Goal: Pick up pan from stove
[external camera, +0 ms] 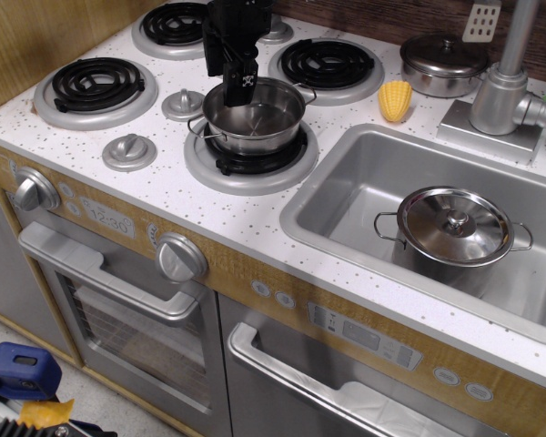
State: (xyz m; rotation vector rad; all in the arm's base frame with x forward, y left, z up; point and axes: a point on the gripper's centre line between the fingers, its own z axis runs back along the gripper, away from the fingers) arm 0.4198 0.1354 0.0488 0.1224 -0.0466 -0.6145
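Claw (244, 84): black, approaching vertically, fingertips at the far rim of the pan (253, 114); one finger appears to sit inside the wall, the other outside; whether it has closed on the rim or stands slightly apart cannot be told from this view.

Pan: directly below and slightly nearer than the claw, upright on the front burner (250, 159) of the stove (164, 196); empty, lidless; wire loop handles at left and right sides.

Handling (judgement): thin polished steel, prob. light, rigid, not fragile; surface slippery, so a pinch on the wall may slide or let the pan swing; rim grip off-centre, expect tilt on lift. Best hold: straddle the rim wall, fingers deep, firm squeeze; loop handles too small and thin for a sure grip.

Other items: lidded pot (455, 232) in the sink (346, 209), well to the right and nearer than the claw; flat lidded pot (443, 62) and toy corn (395, 100) to the right on the bench (246, 223); faucet (505, 82) far right.
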